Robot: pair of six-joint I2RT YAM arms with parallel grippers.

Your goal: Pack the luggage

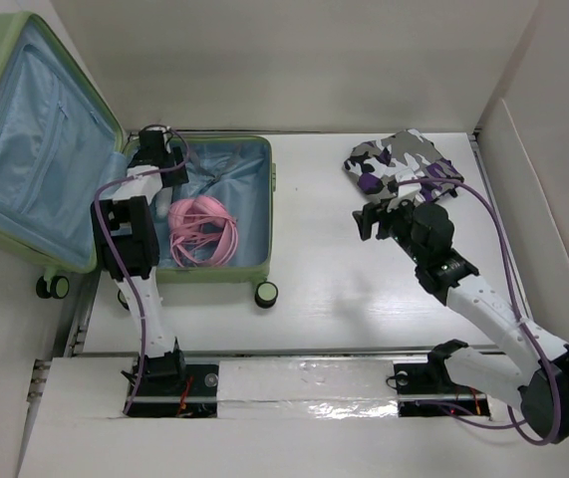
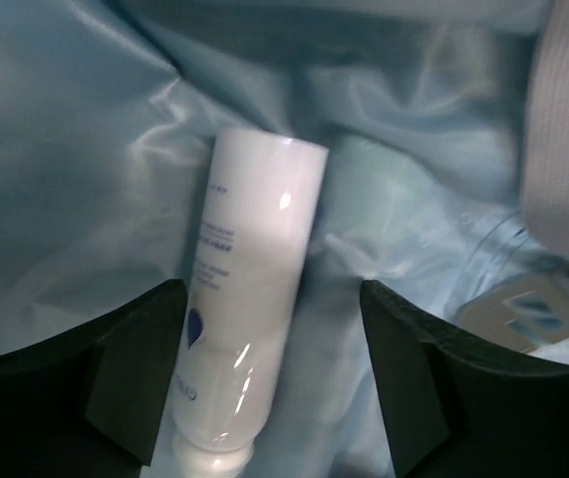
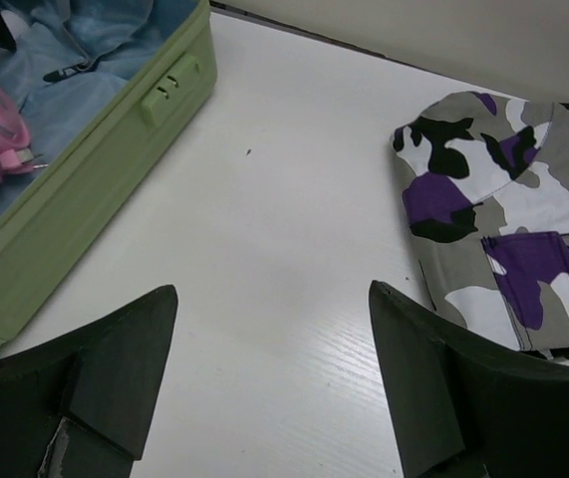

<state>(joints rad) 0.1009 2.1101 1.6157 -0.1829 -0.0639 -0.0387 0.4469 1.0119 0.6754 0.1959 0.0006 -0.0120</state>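
Note:
The light-green luggage (image 1: pixel 219 272) lies open at the left, its lid (image 1: pixel 35 139) leaning back and showing blue lining. A pair of pink headphones (image 1: pixel 202 229) lies in the base. My left gripper (image 1: pixel 154 137) is at the base's far left corner. In the left wrist view it (image 2: pixel 272 291) is open over a white tube (image 2: pixel 254 269) that lies on the lining, close to the left finger. My right gripper (image 1: pixel 372 221) is open and empty over bare table (image 3: pixel 272 294), between the luggage wall (image 3: pixel 95 199) and a folded purple camouflage garment (image 3: pixel 503 219).
The camouflage garment (image 1: pixel 404 159) lies at the back right near the wall. A white elastic strap (image 2: pixel 563 119) and a clear plastic piece (image 2: pixel 523 309) lie in the lining right of the tube. White walls enclose the table at the back and right.

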